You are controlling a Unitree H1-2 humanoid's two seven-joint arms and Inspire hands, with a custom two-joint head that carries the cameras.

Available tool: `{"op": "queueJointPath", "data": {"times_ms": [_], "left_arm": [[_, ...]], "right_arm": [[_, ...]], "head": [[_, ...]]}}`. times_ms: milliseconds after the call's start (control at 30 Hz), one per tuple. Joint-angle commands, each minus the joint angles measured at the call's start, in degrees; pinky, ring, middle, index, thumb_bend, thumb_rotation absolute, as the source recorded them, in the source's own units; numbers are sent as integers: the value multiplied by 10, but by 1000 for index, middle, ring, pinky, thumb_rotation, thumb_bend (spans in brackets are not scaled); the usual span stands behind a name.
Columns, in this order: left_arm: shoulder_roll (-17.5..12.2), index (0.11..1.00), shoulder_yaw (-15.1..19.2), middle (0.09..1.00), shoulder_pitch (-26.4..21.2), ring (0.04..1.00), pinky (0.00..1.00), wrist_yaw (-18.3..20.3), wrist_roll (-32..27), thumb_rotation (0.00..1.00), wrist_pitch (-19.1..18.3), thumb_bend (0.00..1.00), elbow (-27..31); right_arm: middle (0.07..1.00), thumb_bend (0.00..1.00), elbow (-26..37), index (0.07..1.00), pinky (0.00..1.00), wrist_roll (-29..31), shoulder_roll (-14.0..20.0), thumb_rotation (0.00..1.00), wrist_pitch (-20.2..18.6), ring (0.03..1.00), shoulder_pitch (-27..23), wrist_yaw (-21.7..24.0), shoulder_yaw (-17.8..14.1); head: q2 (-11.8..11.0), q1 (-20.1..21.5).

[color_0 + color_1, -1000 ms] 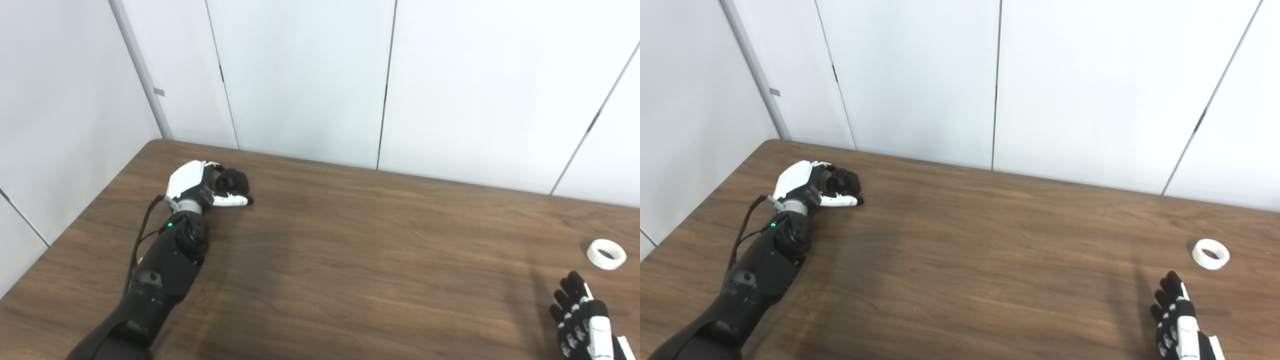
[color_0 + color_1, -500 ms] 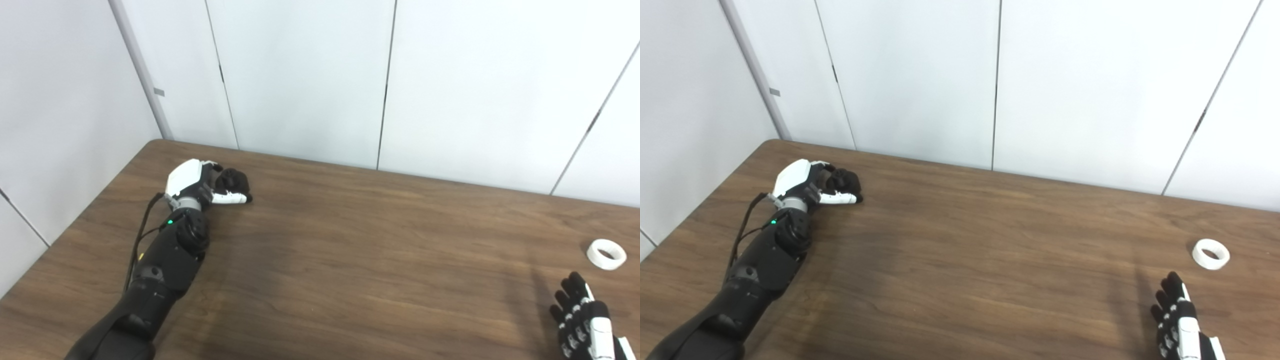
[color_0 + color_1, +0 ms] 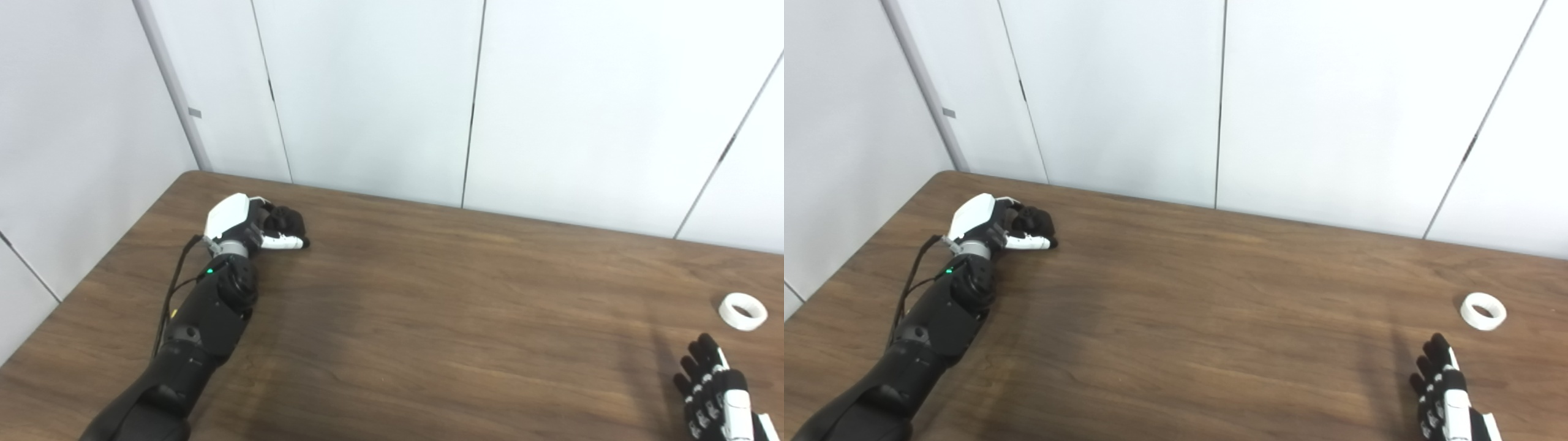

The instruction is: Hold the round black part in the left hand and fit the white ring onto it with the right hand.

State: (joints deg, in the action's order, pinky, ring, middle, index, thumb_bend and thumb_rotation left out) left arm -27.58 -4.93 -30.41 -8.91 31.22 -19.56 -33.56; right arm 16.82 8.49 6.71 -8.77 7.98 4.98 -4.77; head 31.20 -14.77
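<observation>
White ring (image 3: 742, 310): flat on worktop (image 3: 429, 306), far right. Round black part (image 3: 285, 220): grasped by left hand (image 3: 248, 223). Right hand (image 3: 713, 392): fingers spread, holding nothing.

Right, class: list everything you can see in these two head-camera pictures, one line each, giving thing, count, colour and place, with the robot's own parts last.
White ring: one, white, lying flat at the table's right, apart from the right hand.
Round black part: one, black, far left, enclosed by the left hand.
Table: one, dark brown wood, fills the foreground.
Wall panels: white, behind the table.
Left hand: one, white and black, shut on the part.
Right hand: one, black and white, open, bottom right corner.
</observation>
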Motion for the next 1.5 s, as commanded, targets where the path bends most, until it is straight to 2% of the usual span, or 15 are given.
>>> {"op": "queueJointPath", "data": {"times_ms": [0,167,200,267,300,667,933,1100,1233,1467], "left_arm": [[-20,652,3,870,-27,943,1000,-22,8,297,8,889,12],[-17,552,11,822,-26,913,1000,-43,-3,194,25,845,1],[-17,513,11,814,-26,912,1000,-44,-4,121,26,656,0],[-19,490,8,794,-25,903,1000,-41,-1,75,26,552,0],[-20,487,7,788,-24,899,1000,-39,1,67,24,538,3],[-23,484,4,757,-14,876,993,-37,8,54,12,523,21],[-17,484,13,763,8,880,992,-40,3,51,22,523,59],[-5,484,17,760,40,871,999,-43,1,49,37,523,119],[16,485,21,777,66,886,1000,-36,3,51,18,523,170],[36,484,11,793,99,888,1000,-28,20,55,21,524,233]], "right_arm": [[1000,423,9,1000,1000,4,3,1000,21,1000,-1,2,-3],[1000,435,8,1000,1000,4,4,1000,20,1000,-2,2,-4],[1000,435,9,1000,1000,4,4,1000,19,1000,-2,2,-4],[1000,435,9,1000,1000,4,4,1000,18,1000,-2,2,-5],[1000,432,9,1000,1000,5,4,1000,18,1000,-2,2,-6],[1000,440,5,1000,1000,12,8,1000,18,1000,-1,6,-8],[1000,431,3,1000,1000,10,7,1000,21,1000,-3,6,-6],[1000,428,2,1000,1000,7,6,1000,23,1000,-4,5,-4],[1000,426,4,1000,1000,1,4,1000,22,1000,-5,3,-1],[1000,429,3,1000,1000,3,4,1000,23,1000,-6,5,2]], "head": [[1,-1],[2,-3],[2,-4],[3,-4],[4,-4],[6,-7],[7,-4],[7,0],[9,4],[10,11]]}}
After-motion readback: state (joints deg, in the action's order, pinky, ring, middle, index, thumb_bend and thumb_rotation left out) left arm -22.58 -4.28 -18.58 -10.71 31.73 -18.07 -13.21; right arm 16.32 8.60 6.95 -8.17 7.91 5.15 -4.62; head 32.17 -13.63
